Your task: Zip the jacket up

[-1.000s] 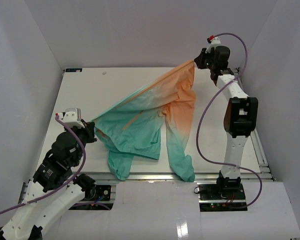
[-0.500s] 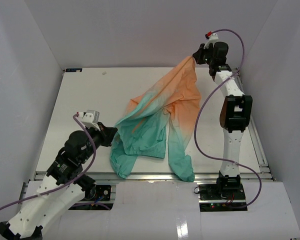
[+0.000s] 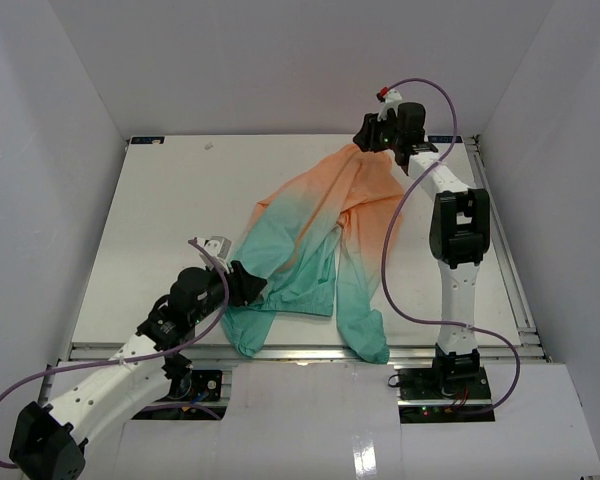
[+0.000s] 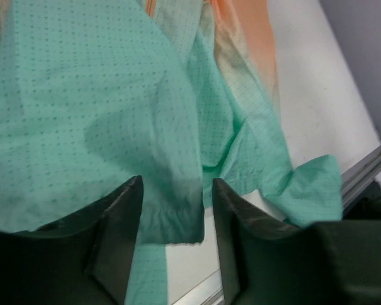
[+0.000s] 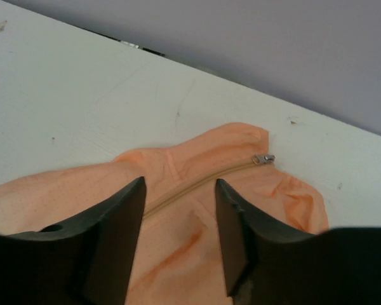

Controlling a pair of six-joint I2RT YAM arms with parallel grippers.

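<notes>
Poised with left fingers apart around teal hem of jacket at 7 o'clock, right fingers apart above orange collar at 1 o'clock

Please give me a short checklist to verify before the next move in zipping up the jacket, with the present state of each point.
1. Left gripper open: ok, jaws apart over the teal hem.
2. Right gripper open: ok, jaws apart above the orange fabric.
3. Jacket lies flat: not ok, folded and wrinkled.
4. Zipper pull visible: ok, near the fabric's edge.
5. Zipper closed along its full length: cannot tell.
</notes>
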